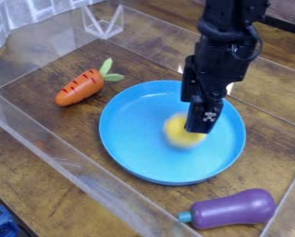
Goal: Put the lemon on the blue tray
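Observation:
The lemon (179,131), small and bright yellow, lies a little blurred on the floor of the blue tray (137,139), just right of the tray's middle. My gripper (197,115) hangs straight down over the tray, directly above and slightly right of the lemon. Its black fingers (208,118) stand apart, and the lemon sits below their tips, no longer between them. One finger covers the lemon's right edge.
An orange carrot (80,86) with green leaves lies left of the tray. A purple eggplant (232,209) lies at the front right. Clear plastic walls (39,139) fence the wooden table on the left and front.

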{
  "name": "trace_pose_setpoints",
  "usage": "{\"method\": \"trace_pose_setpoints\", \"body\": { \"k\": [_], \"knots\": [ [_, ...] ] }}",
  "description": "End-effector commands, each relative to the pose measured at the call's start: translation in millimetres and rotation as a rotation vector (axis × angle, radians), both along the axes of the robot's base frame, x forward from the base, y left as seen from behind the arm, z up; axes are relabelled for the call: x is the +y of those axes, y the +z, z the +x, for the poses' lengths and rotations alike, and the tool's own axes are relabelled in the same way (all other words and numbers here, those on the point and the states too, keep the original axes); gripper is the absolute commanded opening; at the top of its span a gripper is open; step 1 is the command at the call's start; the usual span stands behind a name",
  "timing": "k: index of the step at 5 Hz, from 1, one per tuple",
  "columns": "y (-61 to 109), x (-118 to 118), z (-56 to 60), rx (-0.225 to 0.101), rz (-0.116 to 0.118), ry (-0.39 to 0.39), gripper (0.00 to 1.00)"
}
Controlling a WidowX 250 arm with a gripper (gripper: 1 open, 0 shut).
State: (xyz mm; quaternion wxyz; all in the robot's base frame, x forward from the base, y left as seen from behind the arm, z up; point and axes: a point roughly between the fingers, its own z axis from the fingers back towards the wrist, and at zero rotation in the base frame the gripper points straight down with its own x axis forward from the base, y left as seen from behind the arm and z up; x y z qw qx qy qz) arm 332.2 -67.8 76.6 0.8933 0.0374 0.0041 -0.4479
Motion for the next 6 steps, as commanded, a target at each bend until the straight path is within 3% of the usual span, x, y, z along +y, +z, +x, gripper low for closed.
{"method": "trace_pose_setpoints", "body": {
  "k": [1,2,5,6],
  "knots": [
    [8.4,-0.7,9.4,-0.046,-0.018,0.062,1.00],
    [-6.6,-7.8,9.6,-0.042,-0.013,0.097,1.00],
    [-38.3,-1.6,17.8,-0.027,-0.010,0.087,1.00],
    [-33.7,-9.5,21.6,-0.023,-0.007,0.088,1.00]
  ]
}}
